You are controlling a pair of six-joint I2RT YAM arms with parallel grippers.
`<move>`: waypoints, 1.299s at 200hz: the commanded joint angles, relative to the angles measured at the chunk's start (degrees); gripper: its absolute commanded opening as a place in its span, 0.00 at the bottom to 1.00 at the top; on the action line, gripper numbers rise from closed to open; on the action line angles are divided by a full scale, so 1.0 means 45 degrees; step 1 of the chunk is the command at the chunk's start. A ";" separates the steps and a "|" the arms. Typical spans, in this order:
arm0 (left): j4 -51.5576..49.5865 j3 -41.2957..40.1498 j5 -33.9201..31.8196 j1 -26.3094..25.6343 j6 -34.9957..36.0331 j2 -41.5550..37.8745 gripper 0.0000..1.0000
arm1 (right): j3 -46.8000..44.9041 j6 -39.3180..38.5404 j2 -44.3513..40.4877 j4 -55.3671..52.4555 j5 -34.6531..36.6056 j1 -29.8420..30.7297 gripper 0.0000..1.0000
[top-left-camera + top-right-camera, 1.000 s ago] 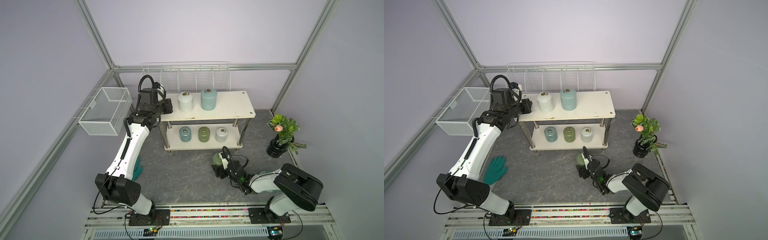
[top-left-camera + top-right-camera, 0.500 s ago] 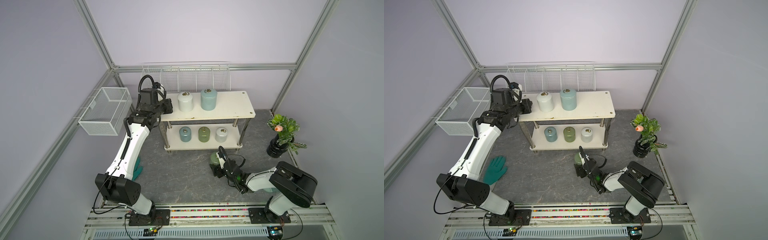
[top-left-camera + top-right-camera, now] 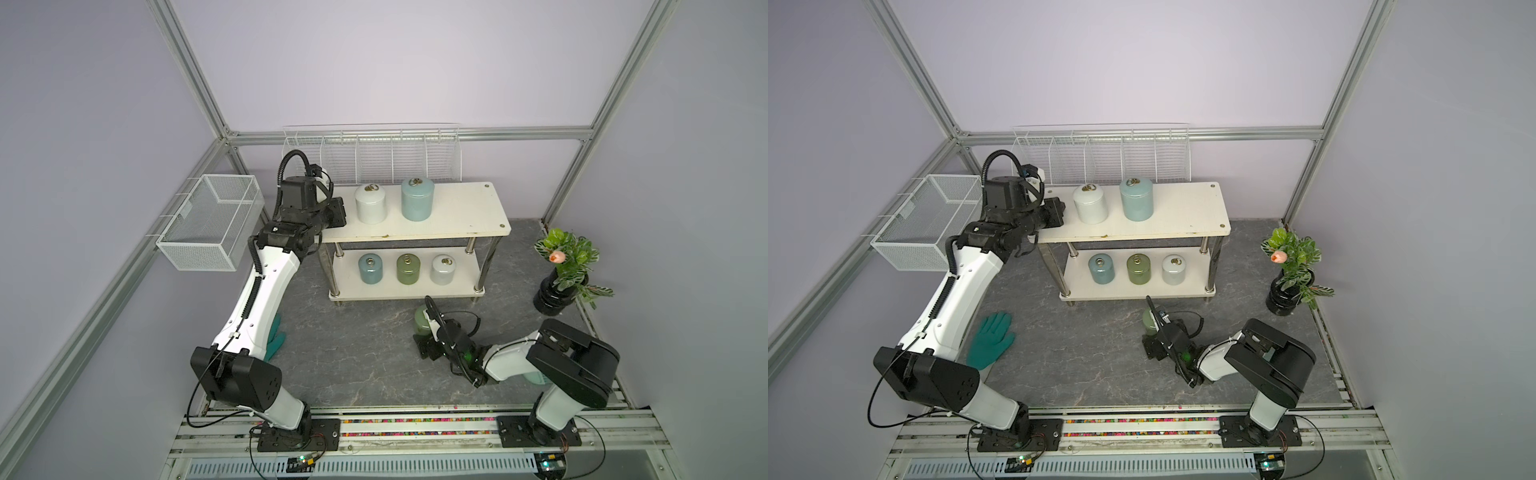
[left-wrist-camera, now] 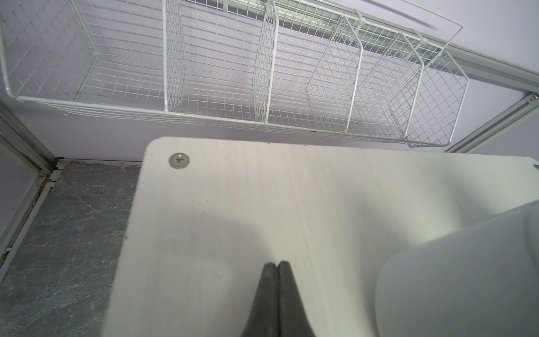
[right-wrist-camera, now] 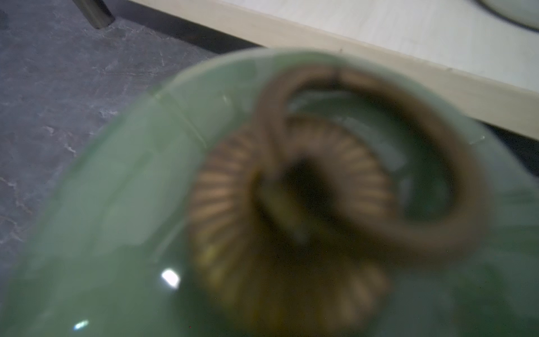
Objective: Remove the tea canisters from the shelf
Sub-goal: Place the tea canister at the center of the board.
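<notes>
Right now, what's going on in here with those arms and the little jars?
The robot is taking tea canisters off the shelf. One green canister sits on the floor in front of it, with the right end effector right at it; whether it grips the jar cannot be told. The left end effector is shut and empty, over the top board beside a white canister. Five canisters are on the shelf: two up top, three below.

Cream-white shelf (image 3: 465, 212), grey veined floor (image 3: 365, 357), teal glove (image 3: 990, 338), pale-green canister (image 5: 116, 204).
</notes>
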 commanded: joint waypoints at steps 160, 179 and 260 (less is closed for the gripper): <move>-0.0418 -0.1003 0.1474 -0.0075 0.1209 -0.1015 0.04 | -0.1119 0.0207 -0.5457 -0.6471 0.0576 0.0523 0.89; -0.0437 -0.1133 0.2003 -0.0086 0.1562 -0.1406 0.10 | -0.1186 0.0190 -0.6527 -0.7213 0.0745 0.0515 0.89; -0.0127 -0.2477 0.3056 -0.0083 0.2210 -0.4255 0.75 | -0.1293 0.0776 -1.1750 -0.9706 0.1726 0.0529 0.89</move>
